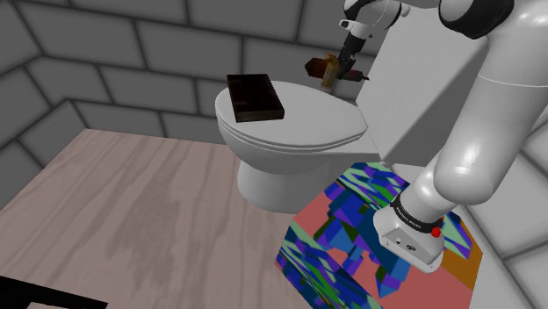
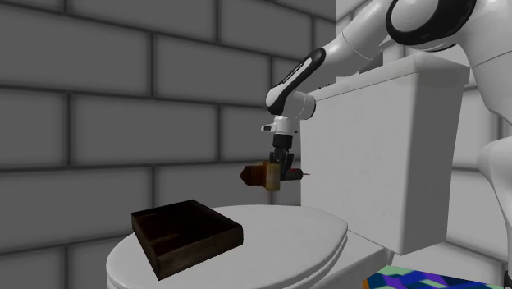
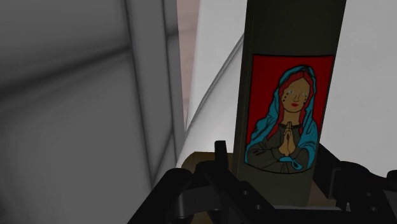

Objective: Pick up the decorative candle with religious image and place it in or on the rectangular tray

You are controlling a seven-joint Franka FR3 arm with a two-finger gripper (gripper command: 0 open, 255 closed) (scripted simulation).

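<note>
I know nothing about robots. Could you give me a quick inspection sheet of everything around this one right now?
Surface: closed white toilet lid, bearing the tray.
Job's things: the tray is dark brown and rectangular, with nothing in it; candle with a praying woman's picture, held sideways in the air, apart from the tray.
Clutter: nothing seen.
Grippers: black gripper shut on the candle, above the lid beside the tank.
Cables: nothing seen.
Surroundings: grey block walls, wood-patterned floor, multicoloured stand.

The white arm (image 1: 474, 140) reaches far out, wrist pointing down, fingers (image 2: 286, 167) clamped on the candle (image 2: 264, 175).
</note>
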